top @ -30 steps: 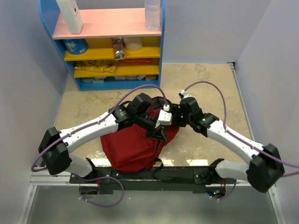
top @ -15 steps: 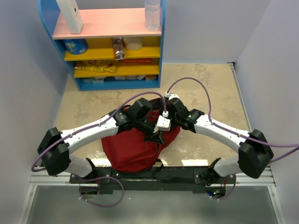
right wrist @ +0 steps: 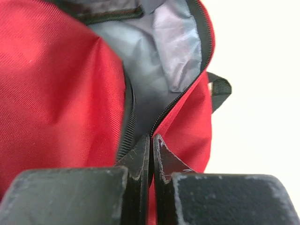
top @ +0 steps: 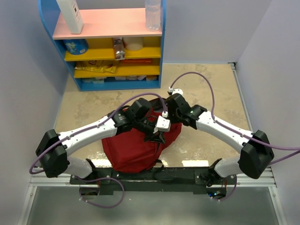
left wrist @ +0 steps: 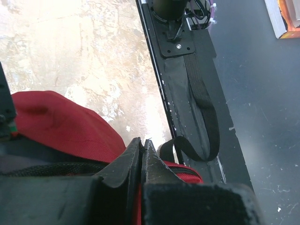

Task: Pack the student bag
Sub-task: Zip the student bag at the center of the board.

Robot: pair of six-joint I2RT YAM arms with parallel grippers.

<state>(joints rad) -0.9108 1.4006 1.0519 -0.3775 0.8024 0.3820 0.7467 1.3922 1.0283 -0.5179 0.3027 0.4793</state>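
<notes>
The student bag [top: 133, 150], a dark red backpack, lies on the beige table between both arms. My left gripper [top: 157, 137] is at its right side. In the left wrist view its jaws [left wrist: 142, 140] are shut, with red fabric [left wrist: 61, 124] pinched between them and a black strap [left wrist: 206, 117] looping beyond. My right gripper [top: 169, 115] is at the bag's far right edge. The right wrist view shows it [right wrist: 152, 137] shut on the zipper edge [right wrist: 180, 101] of the open mouth. Grey lining [right wrist: 154, 51] shows inside the red shell [right wrist: 56, 84].
A blue shelf unit [top: 105, 47] stands at the back left with a white bottle [top: 70, 14], a clear bottle [top: 152, 14] and a blue can [top: 76, 46]. A black rail [top: 140, 178] runs along the near edge. Books [left wrist: 281, 14] lie beyond the rail.
The right arm swung left and back to the bag's far right edge, and its jaws closed on the zipper edge. The left arm held nearly still.
</notes>
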